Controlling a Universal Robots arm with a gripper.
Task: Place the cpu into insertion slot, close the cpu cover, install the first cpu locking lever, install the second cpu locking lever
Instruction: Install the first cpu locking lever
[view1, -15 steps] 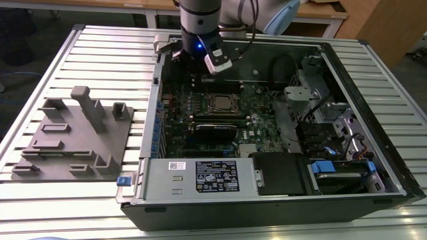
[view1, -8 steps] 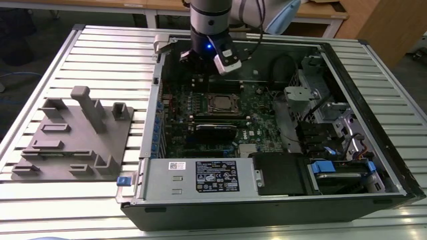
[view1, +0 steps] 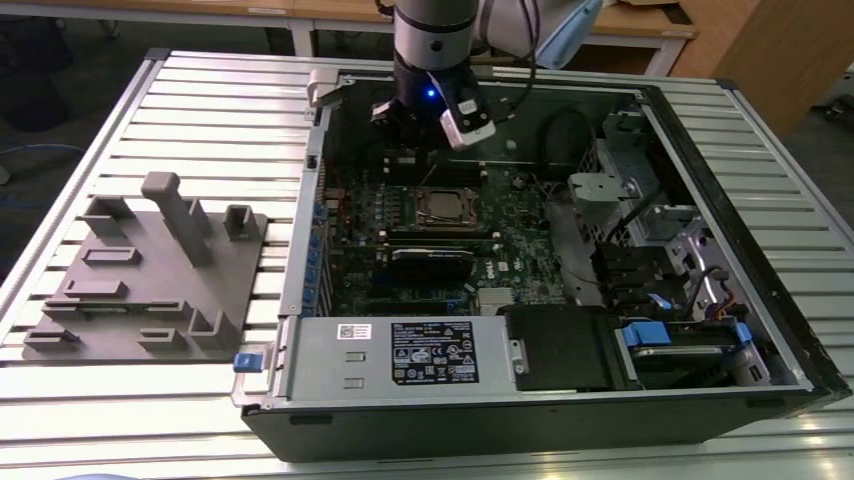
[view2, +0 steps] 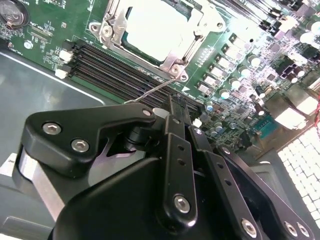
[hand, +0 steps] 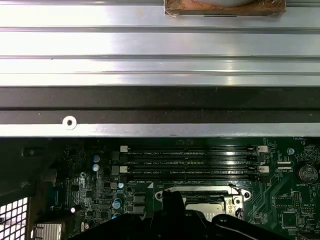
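Exterior view, nearest edge of the open computer case (view1: 534, 432): a power supply box (view1: 400, 352) sits well on the near side of the insertion slot (view1: 416, 208). A black expansion card (view1: 430, 262) lies just on the slot's near side.

The cpu (view2: 155, 25) is seated in the slot, its silver top showing. The cpu cover (view2: 172, 57) lies flat over the slot, framing the chip.

A thin lever rod (view2: 152, 90) juts from a corner of the slot and crosses the memory slots (view2: 125, 65) on its far side.

The gripper (view2: 172, 102) hangs beyond the slot, over those memory slots. Its fingers are drawn together, with nothing seen between them. The rod passes just beside the tips; whether they touch, I cannot tell.

Far from the slot, beyond the case, is the slatted metal table (view1: 214, 100).
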